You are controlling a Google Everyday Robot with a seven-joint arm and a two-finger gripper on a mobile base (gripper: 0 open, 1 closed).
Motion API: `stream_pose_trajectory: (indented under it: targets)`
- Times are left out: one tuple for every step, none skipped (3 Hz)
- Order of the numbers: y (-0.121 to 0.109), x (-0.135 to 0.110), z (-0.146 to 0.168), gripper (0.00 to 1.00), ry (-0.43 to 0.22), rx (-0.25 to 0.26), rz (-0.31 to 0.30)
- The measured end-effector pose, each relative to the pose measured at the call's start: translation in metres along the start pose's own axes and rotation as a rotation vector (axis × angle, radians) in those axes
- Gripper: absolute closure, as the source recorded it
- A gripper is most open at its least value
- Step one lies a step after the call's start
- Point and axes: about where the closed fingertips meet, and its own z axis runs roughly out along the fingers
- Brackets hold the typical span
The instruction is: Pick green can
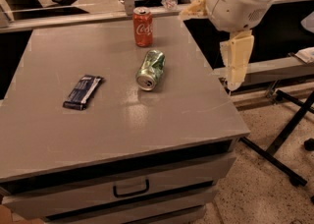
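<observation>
The green can (pixel 151 70) lies on its side mid-frame on the grey table (pixel 59 134), just below the upright red can (pixel 143 26), and the gripper (pixel 235 78) hangs upper right past the table's edge, likely poised to approach, wide open and empty.

Coca-Cola script on red can (pixel 143 26) (gripper (pixel 236 68) right of table (pixel 171 120)).
</observation>
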Motion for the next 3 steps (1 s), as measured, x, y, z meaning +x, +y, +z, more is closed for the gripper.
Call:
stream_pose_trajectory:
  targets:
    - [-0.001, 0.0, 0.0, 0.0, 0.0, 0.002, 0.001]
    - [-0.021, 0.012, 0.007, 0.0, 0.004, 0.023, -0.064]
    - [-0.052, 0.011, 0.027, 0.0, -0.046, -0.003, -0.288]
